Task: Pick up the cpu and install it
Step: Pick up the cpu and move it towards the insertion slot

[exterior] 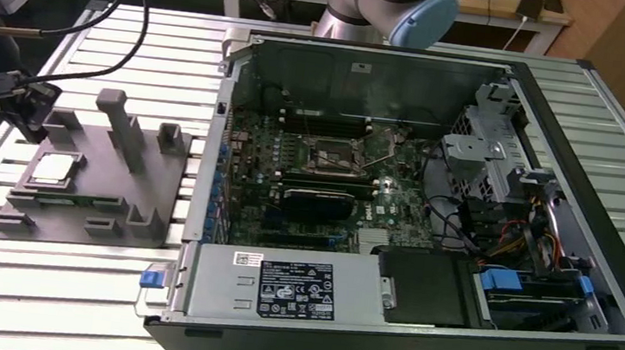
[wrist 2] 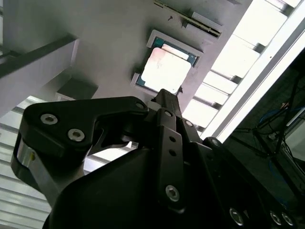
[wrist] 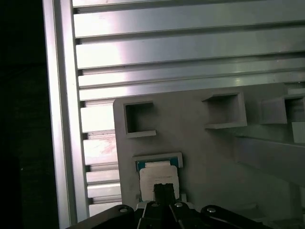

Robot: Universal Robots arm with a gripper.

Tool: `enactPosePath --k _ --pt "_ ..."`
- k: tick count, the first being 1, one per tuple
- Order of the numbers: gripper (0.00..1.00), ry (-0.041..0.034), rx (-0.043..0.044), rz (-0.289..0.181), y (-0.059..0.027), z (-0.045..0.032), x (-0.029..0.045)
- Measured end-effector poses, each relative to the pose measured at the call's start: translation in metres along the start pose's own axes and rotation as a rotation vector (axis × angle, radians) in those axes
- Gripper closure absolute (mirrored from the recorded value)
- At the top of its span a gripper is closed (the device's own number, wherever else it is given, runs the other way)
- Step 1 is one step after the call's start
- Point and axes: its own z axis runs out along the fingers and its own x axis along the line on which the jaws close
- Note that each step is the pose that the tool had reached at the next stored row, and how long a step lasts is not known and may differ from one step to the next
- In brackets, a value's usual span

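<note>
Here we see the gripper point(exterior: 31, 111) at the exterior view's left, hanging over the far left corner of the grey moulded tray point(exterior: 57, 225). In both wrist views its tips point(wrist: 164, 188) look pressed together with nothing between them, so we take it as closed and holding nothing. The cpu point(exterior: 52, 169) lies flat in a shallow square recess of the tray, silvery top up, on the tray's left half and nearer to us than the gripper. In the first wrist view the dark tips overlap one edge of the cpu point(wrist: 150, 174), and in the second wrist view they point(wrist 2: 167, 95) line up with its point(wrist 2: 166, 71) nearer edge. They do not touch it. In the exterior view a clear gap shows between them.

The tray rests on a slatted metal table point(exterior: 66, 302), with its upright posts standing toward the far and right sides. Just beside it, on the exterior view's right, the open computer case point(exterior: 612, 259) lies on its side, with the motherboard point(exterior: 402, 206) exposed. The socket point(exterior: 336, 151) sits toward the far middle of the board. The arm's base point(exterior: 395, 1) rises behind the case.
</note>
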Motion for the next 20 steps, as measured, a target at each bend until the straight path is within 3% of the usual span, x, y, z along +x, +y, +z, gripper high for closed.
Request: enactPosePath --k 20 --pt "0.89 0.0008 -0.0023 -0.010 -0.0024 0.0249 0.0017"
